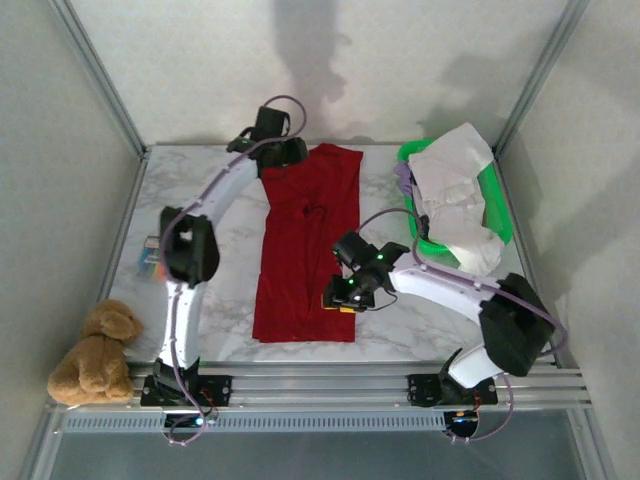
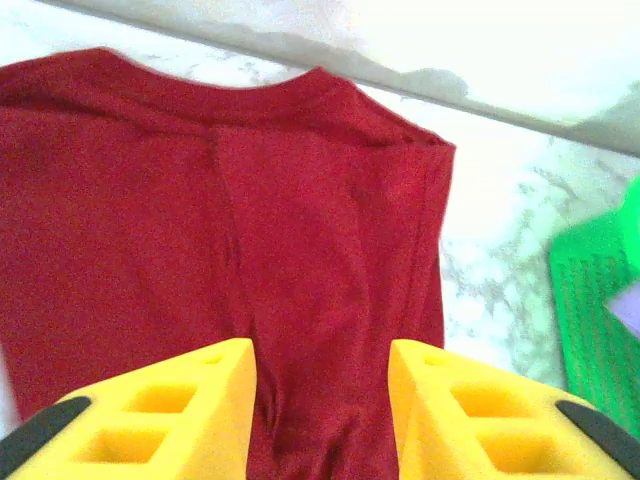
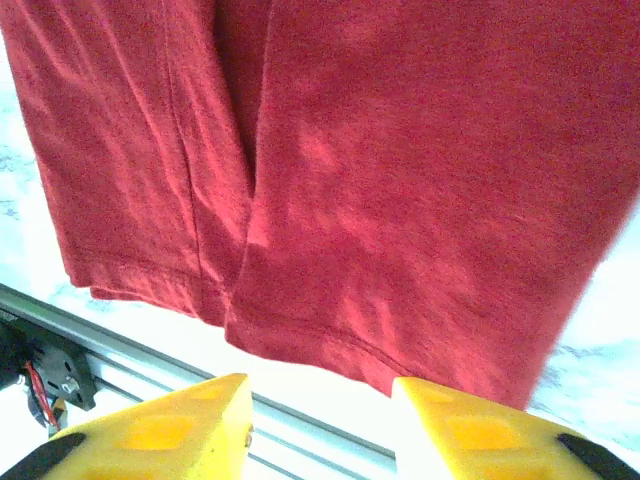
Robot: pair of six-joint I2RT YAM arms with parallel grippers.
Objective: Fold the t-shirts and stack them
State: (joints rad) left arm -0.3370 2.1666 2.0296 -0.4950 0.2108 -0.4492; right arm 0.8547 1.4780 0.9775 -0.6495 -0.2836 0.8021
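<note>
Top external: red t-shirt (image 1: 305, 240) hem near table (image 1: 228, 300) edge

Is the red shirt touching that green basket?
Apart. The top view shows bare table between the red shirt and the green basket.

White marble table (image 1: 378, 172), pale walls (image 1: 200, 60), aluminium rail (image 1: 320, 383)

Red t-shirt (image 1: 305, 250) collar corner under the left arm (image 1: 228, 183) (tiny colourful thing (image 1: 150, 262) beside it, unidentifiable)
</note>
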